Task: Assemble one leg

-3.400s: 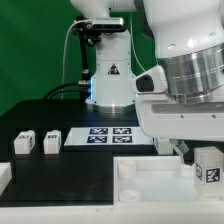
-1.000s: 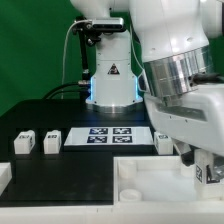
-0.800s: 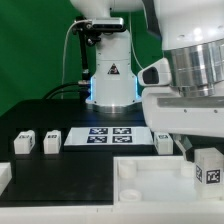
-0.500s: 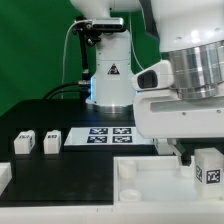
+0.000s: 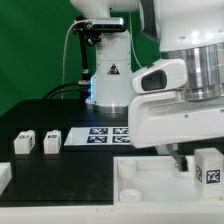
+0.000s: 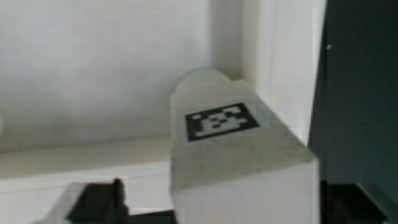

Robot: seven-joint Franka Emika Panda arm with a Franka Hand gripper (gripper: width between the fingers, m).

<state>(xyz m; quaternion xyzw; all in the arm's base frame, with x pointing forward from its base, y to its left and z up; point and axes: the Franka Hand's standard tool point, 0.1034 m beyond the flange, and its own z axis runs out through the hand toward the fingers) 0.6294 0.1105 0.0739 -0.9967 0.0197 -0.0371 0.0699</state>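
Note:
One leg (image 5: 208,166), a small white post with a black-and-white marker, stands upright in the corner of the large white tray (image 5: 140,186) at the exterior view's right. In the wrist view this leg (image 6: 228,135) stands between my fingers. My gripper (image 5: 203,156) hangs over it, open. A dark finger (image 5: 181,158) sits beside the leg with a small gap. In the wrist view the gripper (image 6: 231,208) straddles the leg, and one finger (image 6: 98,202) stands apart from it. Two more legs (image 5: 23,143) (image 5: 51,141) lie on the black table at the left.
The marker board (image 5: 100,136) lies behind the tray, partly hidden by my hand. The robot base (image 5: 110,75) stands at the back. The tray's raised wall (image 6: 285,60) runs close beside the standing leg. A white part (image 5: 4,176) sits at the left edge.
My hand has turned about its axis over the last second and shifted slightly toward the exterior view's left. The leg has stayed upright in the tray corner.

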